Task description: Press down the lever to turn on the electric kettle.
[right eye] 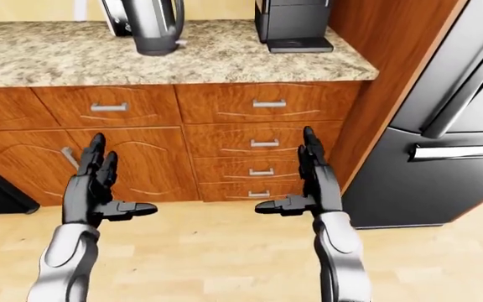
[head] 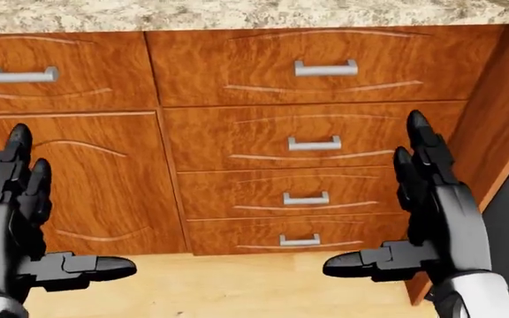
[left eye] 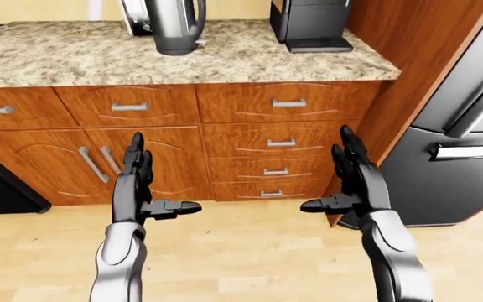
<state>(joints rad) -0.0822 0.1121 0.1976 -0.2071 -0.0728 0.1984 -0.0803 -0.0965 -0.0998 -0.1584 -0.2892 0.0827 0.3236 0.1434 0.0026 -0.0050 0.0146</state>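
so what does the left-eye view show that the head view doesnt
Only the left-eye view shows the electric kettle and a black appliance to its right on the countertop. Only the head view shows the drawers up close. Both show the left hand and right hand, open and empty, below the counter.

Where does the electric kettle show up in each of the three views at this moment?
Left-eye view: electric kettle at top, left of centre, on the granite countertop, its top cut off.
Right-eye view: kettle at top left of centre, on the same countertop.
Head view: not in it; only the countertop's edge and the drawers below show.
Shared landmark: the stack of four drawers, between both open hands.
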